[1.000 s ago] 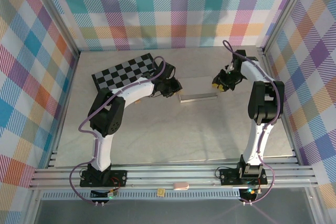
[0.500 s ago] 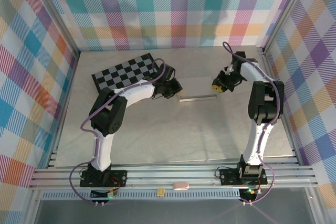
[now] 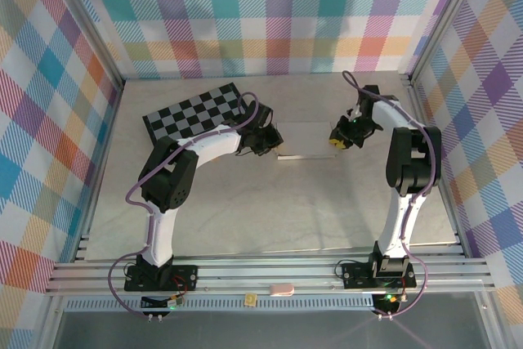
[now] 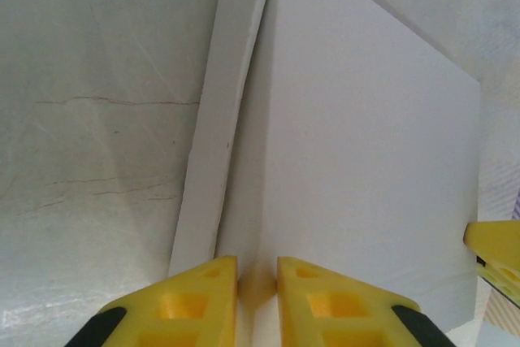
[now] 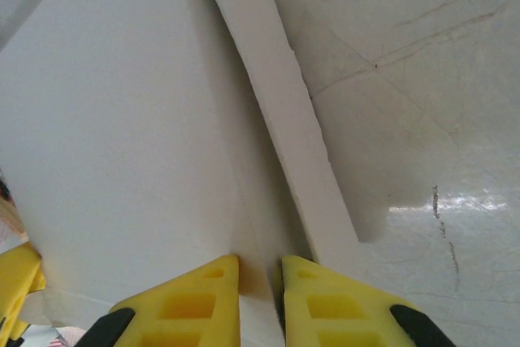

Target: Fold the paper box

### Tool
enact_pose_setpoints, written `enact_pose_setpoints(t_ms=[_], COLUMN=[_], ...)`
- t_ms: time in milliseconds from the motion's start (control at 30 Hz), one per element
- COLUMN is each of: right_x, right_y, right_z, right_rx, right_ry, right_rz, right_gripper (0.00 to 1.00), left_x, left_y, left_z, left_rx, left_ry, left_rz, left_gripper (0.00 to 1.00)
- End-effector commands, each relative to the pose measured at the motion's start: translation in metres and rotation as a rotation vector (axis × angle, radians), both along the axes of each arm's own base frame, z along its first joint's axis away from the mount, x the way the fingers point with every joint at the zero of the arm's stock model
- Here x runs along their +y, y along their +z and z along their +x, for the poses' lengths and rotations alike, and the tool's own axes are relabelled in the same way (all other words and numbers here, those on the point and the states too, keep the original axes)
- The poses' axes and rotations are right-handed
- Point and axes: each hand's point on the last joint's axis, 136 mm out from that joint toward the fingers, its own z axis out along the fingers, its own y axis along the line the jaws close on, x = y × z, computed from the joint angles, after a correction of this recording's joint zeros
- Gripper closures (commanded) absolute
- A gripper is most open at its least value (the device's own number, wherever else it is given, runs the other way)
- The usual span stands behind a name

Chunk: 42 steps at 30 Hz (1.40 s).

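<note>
The left claw [image 3: 268,138] has its yellow fingers nearly together, nipped onto the left end of the paper box [image 3: 306,137]. The right claw [image 3: 337,134] grips the opposite end the same way, so the box is pinched between the two arms. It sits on the pale desk [image 3: 270,210], towards the back and roughly midway from side to side. A black-and-grey checkered board [image 3: 194,112] lies flat at the back left, with the left claw between it and the box. From the left wrist, the left claw [image 4: 257,272] leaves only a thin slot between its fingers [image 4: 199,302], and a white crease of the paper box [image 4: 357,160] runs straight into that slot. A long narrow flap [image 4: 227,103] lies along the box's edge, next to bare desk [image 4: 89,119]. From the right wrist it looks much alike: the right claw [image 5: 260,270] is narrow, closed on the fold where the broad white panel [image 5: 122,119] meets the flap [image 5: 280,95]
</note>
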Motion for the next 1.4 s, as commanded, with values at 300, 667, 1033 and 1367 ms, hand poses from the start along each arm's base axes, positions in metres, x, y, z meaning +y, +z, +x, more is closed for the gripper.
enact_pose_setpoints(t_ms=[300,667,1033,1367], right_x=[-0.007,-0.003,-0.003,-0.001], right_y=[-0.005,-0.002,0.006,0.005], right_z=[-0.015,-0.014,-0.007,-0.007], right_rx=[0.018,0.013,-0.001,0.01], right_ry=[0.062,0.085,0.096,0.106], right_rz=[-0.154,-0.151,-0.152,-0.142], right_gripper=[0.86,0.86,0.86,0.86], left_x=[0.038,0.019,0.02,0.009], left_y=[0.011,0.029,0.021,-0.017], left_z=[-0.011,0.019,0.043,0.037], left_rx=[-0.005,-0.118,-0.103,-0.044], left_ry=[-0.03,-0.103,-0.152,-0.23], left_rz=[0.21,0.09,0.141,0.197], left_gripper=[0.59,0.55,0.54,0.58])
